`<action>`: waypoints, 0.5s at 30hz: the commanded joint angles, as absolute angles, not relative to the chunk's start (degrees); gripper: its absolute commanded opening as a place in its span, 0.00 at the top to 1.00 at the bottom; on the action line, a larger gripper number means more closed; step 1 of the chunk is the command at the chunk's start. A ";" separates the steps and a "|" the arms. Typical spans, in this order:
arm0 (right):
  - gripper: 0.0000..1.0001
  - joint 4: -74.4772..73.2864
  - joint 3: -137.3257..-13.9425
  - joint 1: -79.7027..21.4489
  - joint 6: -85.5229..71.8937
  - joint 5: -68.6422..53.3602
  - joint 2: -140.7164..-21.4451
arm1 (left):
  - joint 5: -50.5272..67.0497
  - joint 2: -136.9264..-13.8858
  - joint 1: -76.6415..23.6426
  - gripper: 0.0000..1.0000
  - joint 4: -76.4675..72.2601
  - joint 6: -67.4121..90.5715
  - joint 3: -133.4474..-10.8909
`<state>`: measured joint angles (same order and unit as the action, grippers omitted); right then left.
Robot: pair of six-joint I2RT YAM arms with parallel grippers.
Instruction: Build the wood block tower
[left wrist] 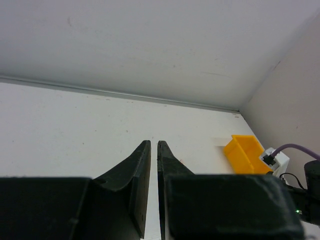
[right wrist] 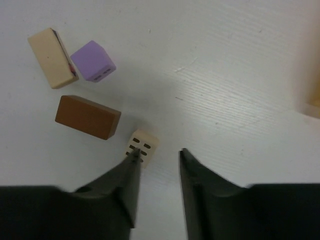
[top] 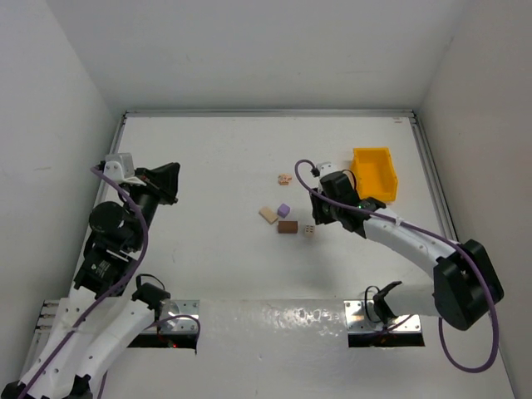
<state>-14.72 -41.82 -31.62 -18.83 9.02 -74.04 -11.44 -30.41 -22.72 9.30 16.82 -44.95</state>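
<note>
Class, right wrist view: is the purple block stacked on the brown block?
No, the purple block rests on the table, apart from the brown block.

I can read no text, number or brand in any of my views. The small tan block (right wrist: pixel 142 145) just beside my right pincer (right wrist: pixel 159 154) bears only dark slots, and so does the purple block (right wrist: pixel 93 61). The marks on the pinkish block (top: pixel 284 179) are too small to make out.
</note>
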 commanded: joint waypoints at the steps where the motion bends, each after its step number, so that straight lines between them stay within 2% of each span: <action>1: 0.57 -9.58 -40.96 -31.64 -21.61 5.90 -74.36 | -10.81 -30.85 -22.06 0.91 8.35 16.70 -45.88; 4: 0.45 -8.96 -40.61 -31.82 -24.07 4.58 -74.97 | -11.25 -30.67 -21.88 0.91 8.26 16.52 -45.79; 6: 0.42 -9.31 -40.78 -32.43 -25.22 4.22 -76.28 | -11.08 -30.85 -21.62 0.91 8.26 16.52 -45.88; 15: 0.46 -8.62 -40.17 -33.57 -28.74 6.33 -81.65 | -10.11 -30.85 -21.44 0.90 8.35 16.70 -45.88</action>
<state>-11.31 -40.49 -33.36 -26.26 5.89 -80.49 -11.05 -30.72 -22.02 9.39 16.82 -44.95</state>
